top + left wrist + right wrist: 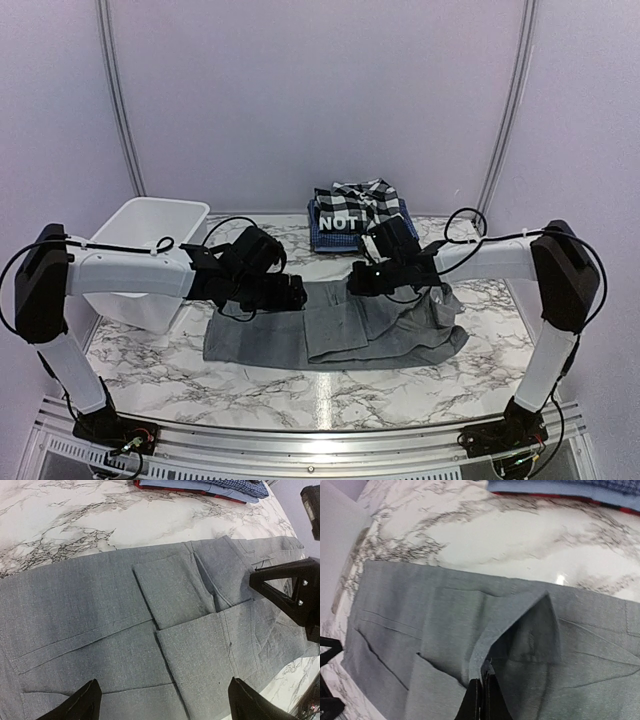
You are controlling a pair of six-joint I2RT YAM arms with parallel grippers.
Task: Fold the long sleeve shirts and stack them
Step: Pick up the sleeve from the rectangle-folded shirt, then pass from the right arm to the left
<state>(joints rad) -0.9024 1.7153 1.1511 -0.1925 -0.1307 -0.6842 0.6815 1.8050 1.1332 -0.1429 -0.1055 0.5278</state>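
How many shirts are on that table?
4: the grey shirt spread in front; the plaid shirt, lettered black shirt and blue checked shirt stacked behind. Others may hide in that stack.

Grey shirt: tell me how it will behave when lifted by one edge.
Probably floppy: where the right claw pinches the grey shirt, the cloth tents and drapes away. Likely light, since a thin pinch raises that fold. It may slide on the glossy marble table, dragging its flat folds.
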